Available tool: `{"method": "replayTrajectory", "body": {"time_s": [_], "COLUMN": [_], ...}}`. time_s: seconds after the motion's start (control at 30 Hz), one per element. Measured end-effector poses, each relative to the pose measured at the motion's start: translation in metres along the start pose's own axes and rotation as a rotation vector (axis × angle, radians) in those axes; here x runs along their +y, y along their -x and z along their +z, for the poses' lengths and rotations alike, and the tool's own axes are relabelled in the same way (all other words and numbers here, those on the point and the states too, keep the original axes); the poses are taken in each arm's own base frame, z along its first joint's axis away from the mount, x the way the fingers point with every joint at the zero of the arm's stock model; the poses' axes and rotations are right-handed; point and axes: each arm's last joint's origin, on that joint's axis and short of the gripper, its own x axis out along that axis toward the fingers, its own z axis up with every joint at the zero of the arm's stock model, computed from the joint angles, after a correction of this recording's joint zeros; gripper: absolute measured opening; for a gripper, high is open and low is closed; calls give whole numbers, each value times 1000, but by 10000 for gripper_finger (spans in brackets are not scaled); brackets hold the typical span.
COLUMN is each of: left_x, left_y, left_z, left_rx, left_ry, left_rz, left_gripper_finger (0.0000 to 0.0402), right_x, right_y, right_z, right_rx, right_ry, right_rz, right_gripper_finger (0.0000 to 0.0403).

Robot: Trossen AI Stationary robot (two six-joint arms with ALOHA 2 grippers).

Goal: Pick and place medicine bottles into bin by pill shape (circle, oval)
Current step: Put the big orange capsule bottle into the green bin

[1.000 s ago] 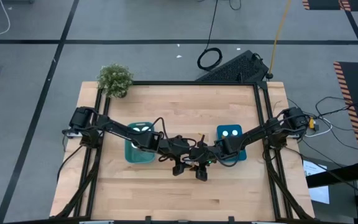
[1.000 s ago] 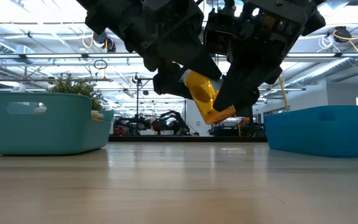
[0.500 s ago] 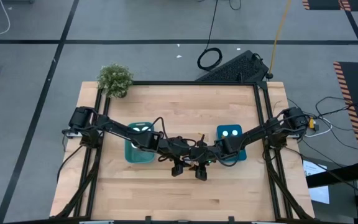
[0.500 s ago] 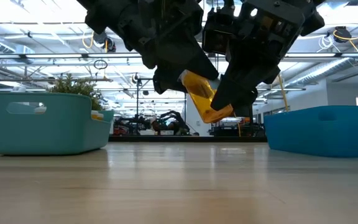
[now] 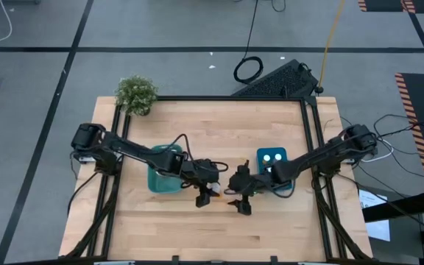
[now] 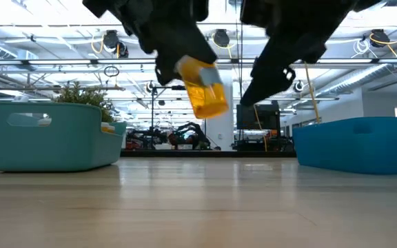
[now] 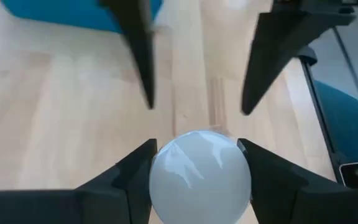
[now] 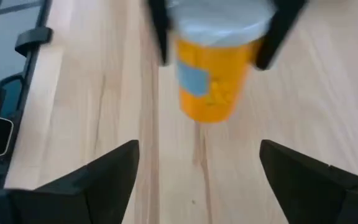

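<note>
Left gripper (image 5: 206, 193) clamping amber bottle (image 6: 202, 87) aloft, right gripper (image 5: 239, 200) spread beside

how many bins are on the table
2: a teal bin under the left arm and a blue bin under the right arm.

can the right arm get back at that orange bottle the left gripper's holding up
Probably yes. The right gripper is open beside the amber bottle, facing it with only bare table between. But the left gripper grips its white cap, so only the body is free.
</note>
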Motion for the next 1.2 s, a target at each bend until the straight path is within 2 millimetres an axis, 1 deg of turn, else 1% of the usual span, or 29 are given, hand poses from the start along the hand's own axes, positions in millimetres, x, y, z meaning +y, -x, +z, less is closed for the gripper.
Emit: {"method": "replayTrajectory", "body": {"time_s": [0.07, 0.23, 0.4, 0.53, 0.73, 0.9, 0.97, 1.1, 1.2], "left_x": [-2, -11, -17, -19, -23, -28, -29, -33, -35], "left_y": [10, 28, 41, 55, 85, 112, 121, 133, 136], "left_z": [1, 3, 7, 7, 4, -5, -12, -22, -29], "left_rx": [5, -14, -39, -26, 1, 55, 108, 171, 214], "left_ry": [-1, -16, -32, -40, -37, -15, -3, 20, 24], "left_rz": [26, 77, 68, 77, 123, 161, 174, 213, 257], "left_gripper_finger": [207, 226, 212, 204, 222, 208, 204, 212, 221], "right_x": [6, 19, 23, 22, 25, 28, 28, 29, 29], "right_y": [5, 3, -5, -9, -9, -10, -11, -11, -11], "right_z": [0, 2, 6, 5, 2, -5, -8, -9, -9], "right_rx": [-28, -123, -207, -210, -203, -189, -183, -182, -183], "right_ry": [35, 91, 119, 134, 146, 160, 162, 159, 159], "right_rz": [-22, -10, -27, -54, -50, -42, -42, -38, -36], "right_gripper_finger": [332, 333, 334, 334, 334, 334, 334, 334, 334]}}
